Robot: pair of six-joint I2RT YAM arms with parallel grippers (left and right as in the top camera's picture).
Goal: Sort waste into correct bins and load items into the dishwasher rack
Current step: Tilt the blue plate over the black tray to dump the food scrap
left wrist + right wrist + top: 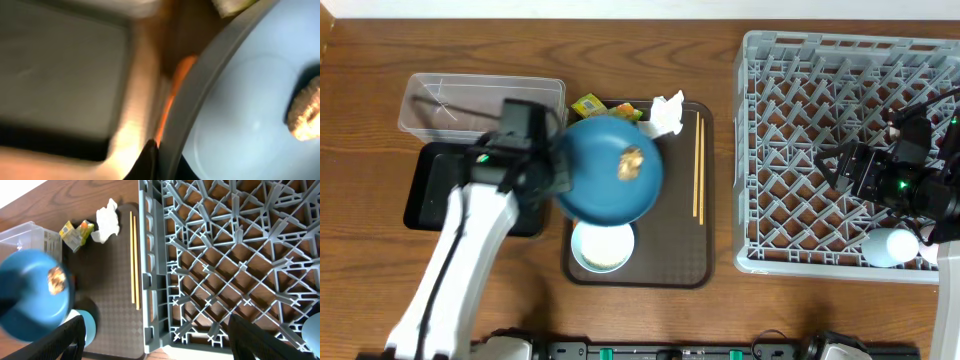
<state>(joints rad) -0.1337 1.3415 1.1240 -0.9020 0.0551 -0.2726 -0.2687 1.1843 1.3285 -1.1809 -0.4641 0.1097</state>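
Dark-blue plate [240, 125] fills the right part of the left wrist view, its left rim clamped by the left tool [560, 175], with a brown food scrap [631, 163] lying on it. The plate sits over the brown tray [680, 250] and overlaps the white bowl [602, 250]. The right tool [160, 335] hangs spread wide and empty over the dishwasher rack [800, 100].

Dishwasher rack [230, 255] across right side, toward bench's right edge. Right gripper [160, 341] spread wide, dark fingertips [60, 340] in both lower corners. Chopsticks [134, 260] parallel on brown tray [112, 290], just beside rack wall. Tissue [106, 222] and snack wrapper [75, 232] at tray end nearer bench's far edge, clear tub [25, 237] alongside. Dark-blue plate [30, 300], blurred, carrying brown scrap [56, 279]. White bowl [89, 325] partly hidden beneath.
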